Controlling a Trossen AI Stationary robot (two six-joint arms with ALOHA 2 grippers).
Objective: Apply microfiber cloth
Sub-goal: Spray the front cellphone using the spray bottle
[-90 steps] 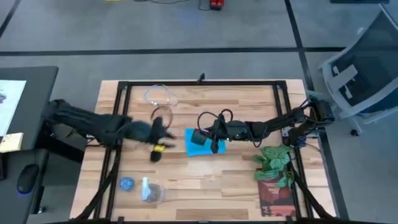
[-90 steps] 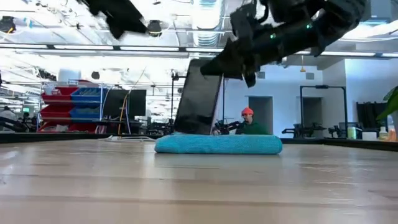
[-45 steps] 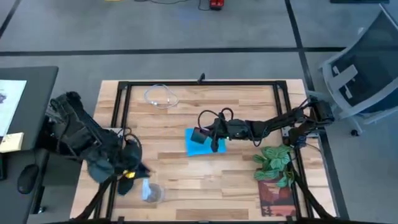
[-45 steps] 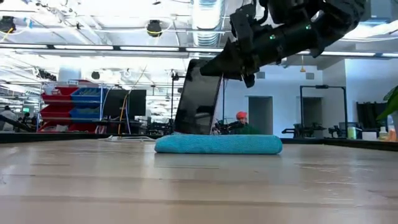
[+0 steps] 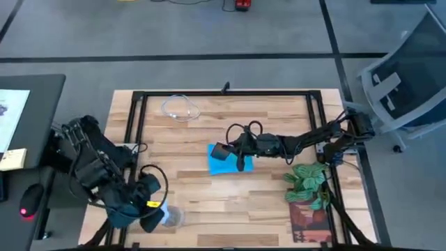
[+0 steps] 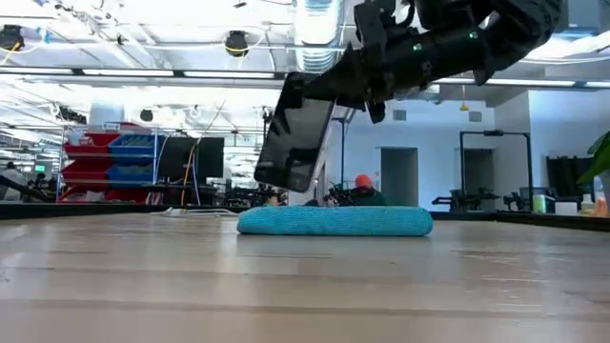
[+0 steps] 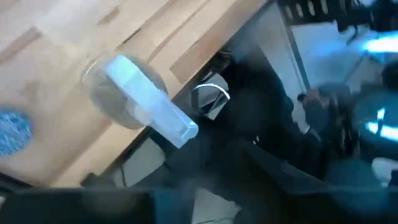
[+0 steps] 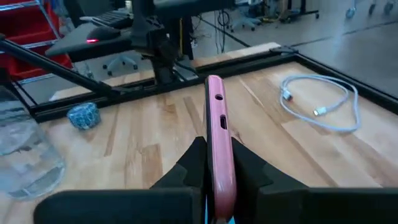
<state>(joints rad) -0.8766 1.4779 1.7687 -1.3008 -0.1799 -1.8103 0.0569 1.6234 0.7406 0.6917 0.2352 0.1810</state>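
The bright blue microfiber cloth [image 5: 223, 164] lies flat on the wooden table near its middle; the low view shows it as a flat pad [image 6: 334, 221]. Above its left part my right gripper [image 5: 234, 149] is shut on a phone [image 6: 295, 143] with a black face and a pink edge [image 8: 215, 124]. The phone hangs tilted, clear of the cloth. My left gripper [image 5: 148, 211] is at the table's near left corner, over a clear spray bottle. My right gripper pinches the phone between its two fingers [image 8: 194, 158], one on each flat face, at the phone's upper end [image 6: 319, 90]. The fingers reach in from the table's right, slanting down. The phone hangs below them, tilted, its lower end above the cloth and off it.
A coiled white cable [image 5: 180, 108] lies at the far left. A small blue disc [image 8: 84, 115] and the clear spray bottle sit near the front left. A green plant [image 5: 306, 180] and a reddish card [image 5: 310, 223] are at the near right. Black frame rails [image 5: 136, 139] border the table.
My left gripper has swung from beside the cloth toward the table's near left corner. My right gripper has lifted the phone: its lower end rested on the cloth before and now hangs clear, tipped further over. The cloth has stayed put.
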